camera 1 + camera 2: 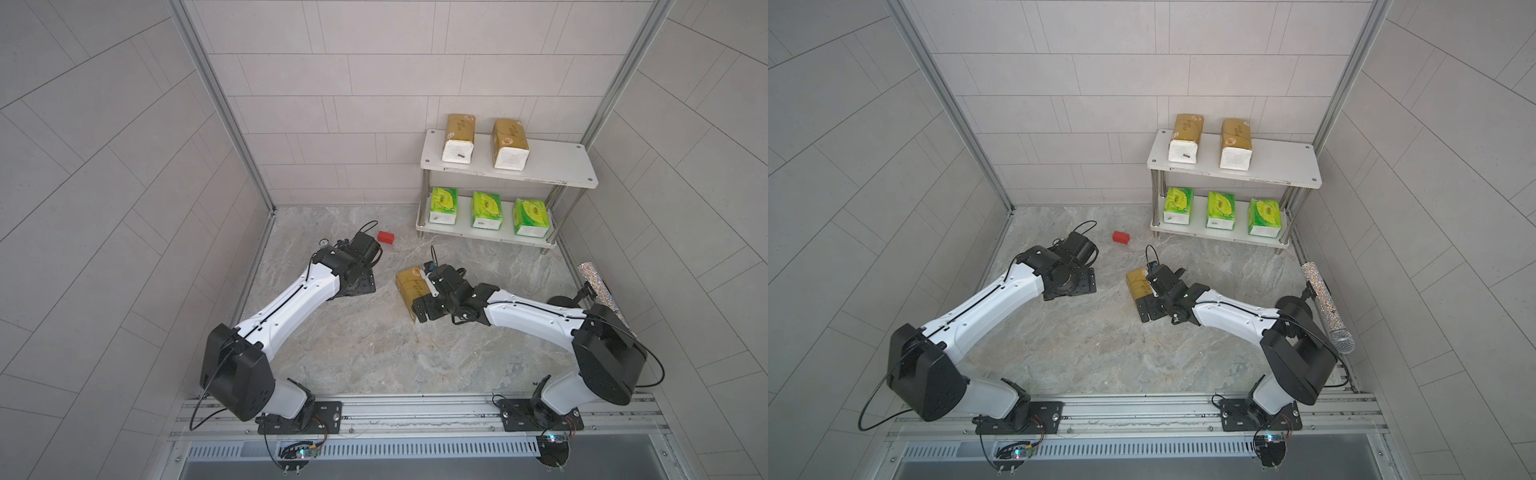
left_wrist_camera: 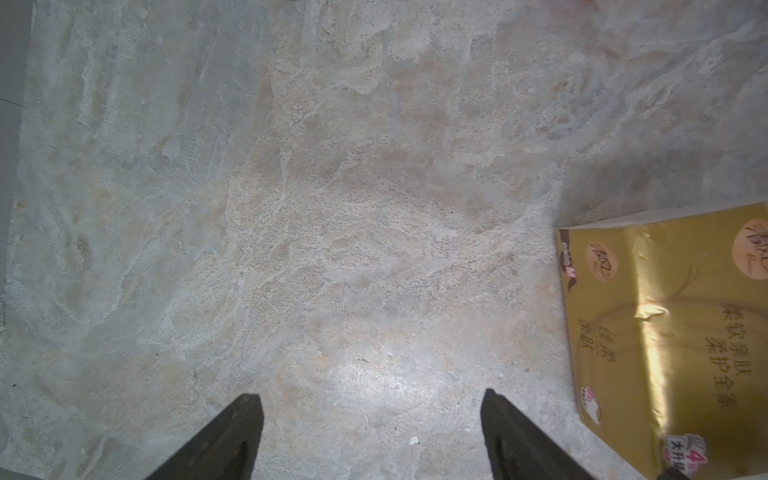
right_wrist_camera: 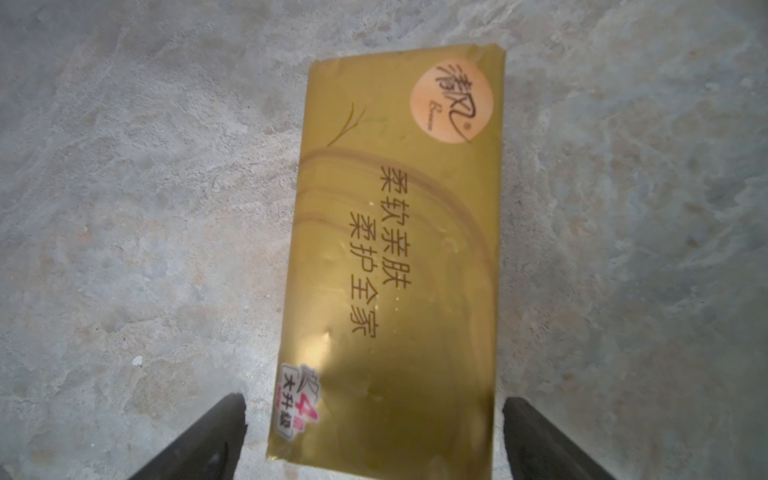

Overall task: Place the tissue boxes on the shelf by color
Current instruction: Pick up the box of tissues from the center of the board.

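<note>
Grey marbled tabletop lies under both arms: the right gripper has its jaws spread to either side of one end of a gold tissue pack without visibly pressing it. The left gripper — jaws wide apart, nothing between them — hangs over bare stone, well clear of the shelf. That pack lies flat in front of the shelf, apart from it — the upper board carries two more gold packs, the lower board three green packs, and a small red block lies off the shelf's front corner.
</note>
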